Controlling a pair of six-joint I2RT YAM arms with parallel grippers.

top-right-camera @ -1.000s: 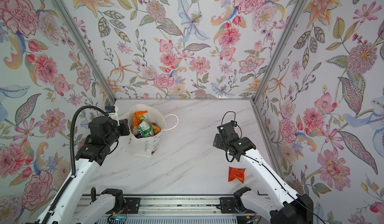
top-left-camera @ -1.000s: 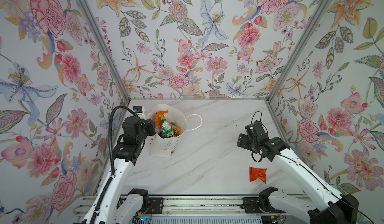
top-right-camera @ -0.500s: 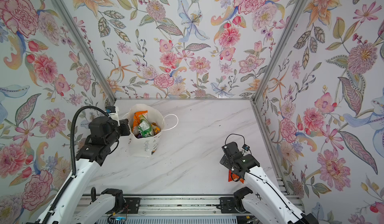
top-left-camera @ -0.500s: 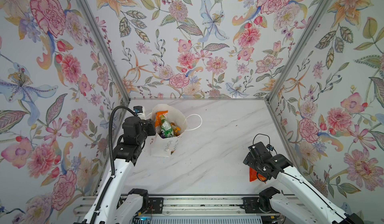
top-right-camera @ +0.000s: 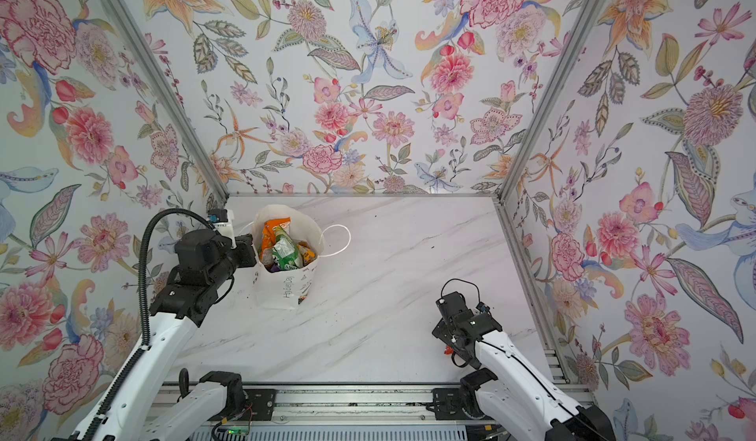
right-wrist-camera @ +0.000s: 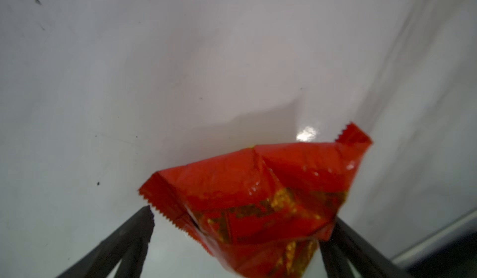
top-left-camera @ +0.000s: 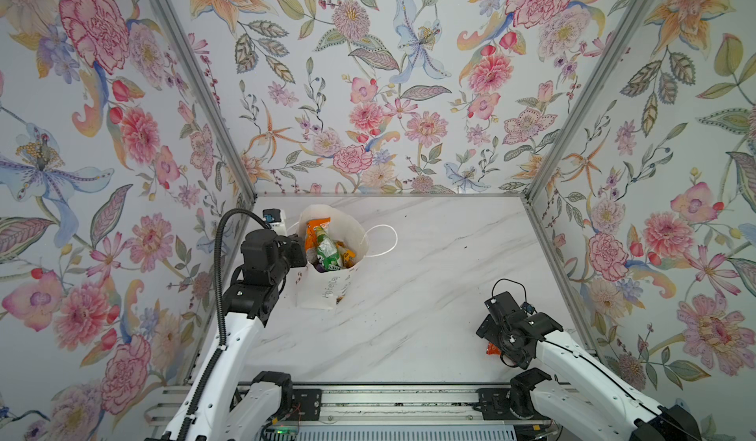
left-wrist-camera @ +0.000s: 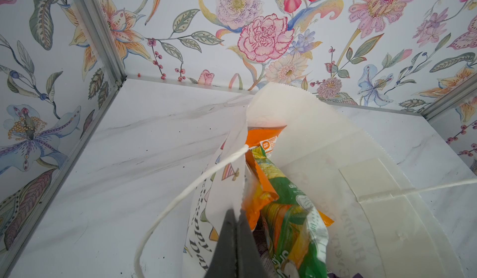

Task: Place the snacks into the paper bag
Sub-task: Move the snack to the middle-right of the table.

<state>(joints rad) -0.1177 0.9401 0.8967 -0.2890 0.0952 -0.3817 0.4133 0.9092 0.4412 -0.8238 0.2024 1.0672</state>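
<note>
Orange sachet: seen clearly only by wrist view, between your right gripper's spread fingers.
Bag: left gripper pinched rim.

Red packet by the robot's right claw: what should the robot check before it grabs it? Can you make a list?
1. Right gripper open: ok, jaws stand wide.
2. Red packet between those jaws: ok, it lies on the table between them.
3. Jaws low enough to pinch it: ok.
4. Left gripper pinching the paper bag rim: ok.
5. Bag upright, mouth open: ok, snacks show inside.
6. Room for one more: cannot tell.
</note>
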